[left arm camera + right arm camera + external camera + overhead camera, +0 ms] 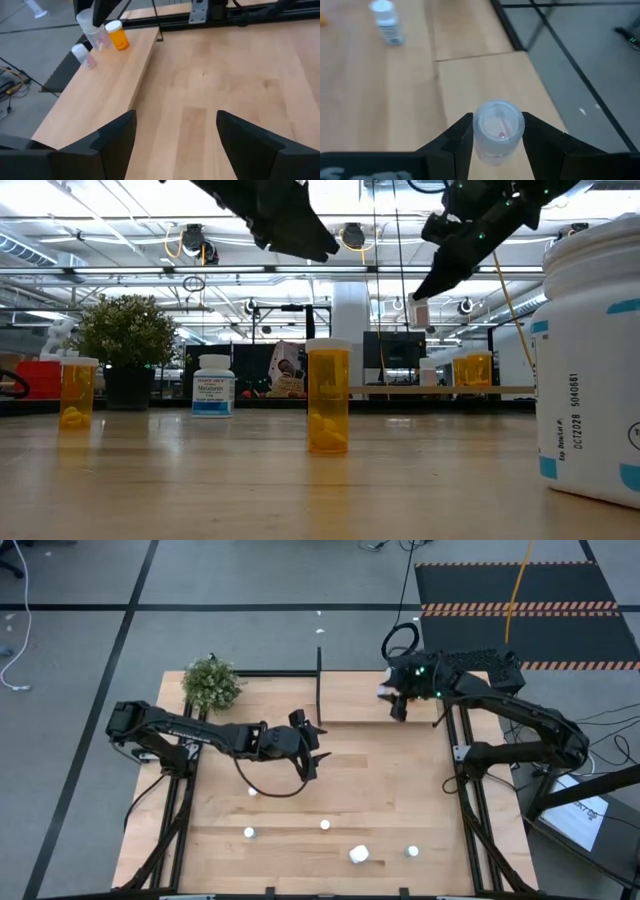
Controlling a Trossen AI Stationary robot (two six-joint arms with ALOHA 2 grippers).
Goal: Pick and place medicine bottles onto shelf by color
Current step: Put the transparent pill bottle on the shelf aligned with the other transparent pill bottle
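The right gripper is pinching a clear bottle above the shelf (presumably for placing); the left gripper is hovering spread, holding nothing.

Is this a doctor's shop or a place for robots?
Probably a robot lab or workshop. Striped black floor mats lie beside the wooden table, loose cables trail over the grey floor, and bright strip lights hang from an open ceiling.

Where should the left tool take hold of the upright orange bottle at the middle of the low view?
On the orange cylindrical bottle, grip the round side wall just below its cap, coming straight down from above: it stands upright and apart from its neighbours. The left tool is open and empty.
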